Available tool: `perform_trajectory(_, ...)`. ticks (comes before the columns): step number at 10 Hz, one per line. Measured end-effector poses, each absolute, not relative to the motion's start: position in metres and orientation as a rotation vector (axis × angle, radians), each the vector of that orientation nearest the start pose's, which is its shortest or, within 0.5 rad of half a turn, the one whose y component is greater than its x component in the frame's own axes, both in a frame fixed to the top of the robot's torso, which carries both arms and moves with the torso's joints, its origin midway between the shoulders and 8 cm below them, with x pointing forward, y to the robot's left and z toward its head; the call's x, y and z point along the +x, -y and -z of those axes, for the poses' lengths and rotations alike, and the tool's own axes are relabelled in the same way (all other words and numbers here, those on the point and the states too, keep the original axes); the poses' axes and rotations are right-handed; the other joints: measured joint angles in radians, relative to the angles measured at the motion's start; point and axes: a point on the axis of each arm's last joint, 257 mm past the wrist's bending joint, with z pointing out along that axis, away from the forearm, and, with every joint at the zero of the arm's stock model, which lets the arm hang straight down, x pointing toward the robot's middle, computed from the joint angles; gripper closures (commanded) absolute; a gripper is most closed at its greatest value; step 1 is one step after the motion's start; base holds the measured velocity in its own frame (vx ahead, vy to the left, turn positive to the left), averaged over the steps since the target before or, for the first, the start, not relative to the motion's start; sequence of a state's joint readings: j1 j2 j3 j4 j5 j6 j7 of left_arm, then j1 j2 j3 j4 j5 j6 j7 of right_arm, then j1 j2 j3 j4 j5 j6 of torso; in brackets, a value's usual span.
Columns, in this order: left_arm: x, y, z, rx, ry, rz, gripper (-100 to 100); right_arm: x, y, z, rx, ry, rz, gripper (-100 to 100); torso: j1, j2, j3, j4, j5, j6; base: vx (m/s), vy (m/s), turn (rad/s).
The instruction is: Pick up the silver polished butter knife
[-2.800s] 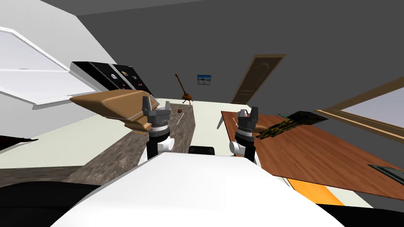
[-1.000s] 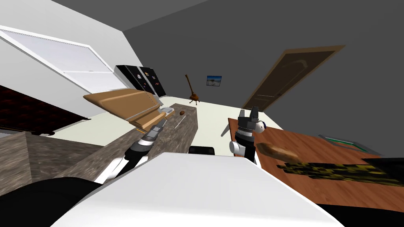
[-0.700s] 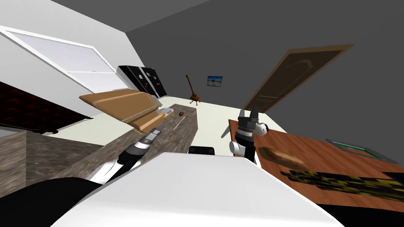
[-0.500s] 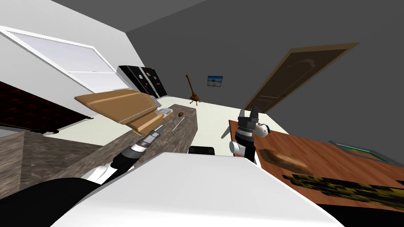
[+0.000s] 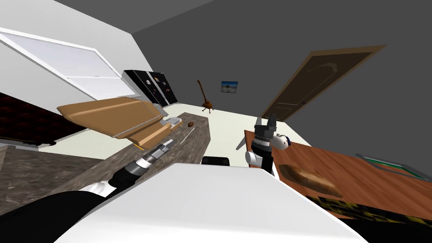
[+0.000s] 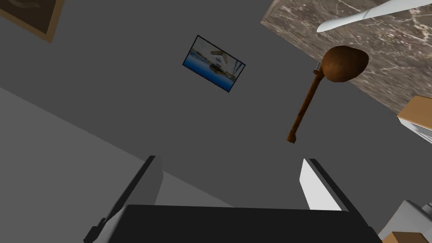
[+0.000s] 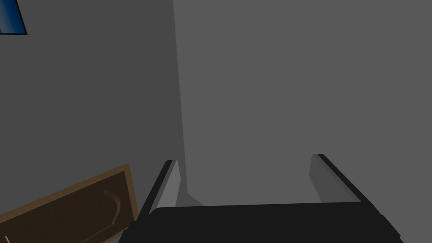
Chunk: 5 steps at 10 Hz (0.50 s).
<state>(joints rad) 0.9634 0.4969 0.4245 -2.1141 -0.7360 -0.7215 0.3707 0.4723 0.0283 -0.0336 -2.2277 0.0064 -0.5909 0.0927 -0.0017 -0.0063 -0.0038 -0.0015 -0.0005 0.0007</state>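
1. Left tool (image 6: pixel 230 185) is released: its two fingers stand wide apart with nothing between them, so nothing is grasped yet.
2. Its target, the butter knife (image 6: pixel 371 12), drawn plain white, lies flat on the marbled grey-brown desk (image 6: pixel 392 71). It is beyond the tool and off to one side of its line, near a brown oval lump (image 6: pixel 344 63).
3. By my judgement the tool is near the knife but not on it. Lining up, coming down, closing and lifting are all left.
4. Left arm stretches forward and low, forearm nearly along the desk top. The tool points past the desk's far end at the grey wall, not down at the knife.
5. Right tool (image 5: pixel 265 122) points upward on an upright forearm at the corner of a reddish wooden desk (image 5: pixel 358 168), fingers apart and empty.
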Motion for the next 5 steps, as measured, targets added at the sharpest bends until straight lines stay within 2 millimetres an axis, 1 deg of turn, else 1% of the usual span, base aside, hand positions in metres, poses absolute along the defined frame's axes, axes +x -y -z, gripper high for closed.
perform_trajectory(1,0.249,-0.362,0.189,-0.153,-1.792,0.631,-100,0.338,0.288,-0.027,0.586,-0.568,-1.200,0,0.000,-0.001,-0.001,0.000,0.000,0.000,0.132,-0.039,-0.079)
perform_trajectory(2,0.238,-0.368,0.201,-0.144,-1.854,0.601,-100,0.338,0.288,-0.027,0.586,-0.568,-1.200,0,0.000,-0.002,-0.001,-0.001,0.000,0.000,0.166,-0.053,-0.103)
perform_trajectory(3,0.226,-0.378,0.216,-0.133,-1.916,0.573,-100,0.338,0.288,-0.027,0.586,-0.568,-1.200,0,0.000,-0.004,-0.002,-0.001,0.000,0.000,0.125,-0.039,-0.033)
perform_trajectory(5,0.212,-0.388,0.232,-0.106,-1.994,0.537,-100,0.338,0.288,-0.027,0.586,-0.568,-1.200,0,0.001,-0.001,-0.001,0.000,0.000,0.000,0.109,-0.036,-0.110)
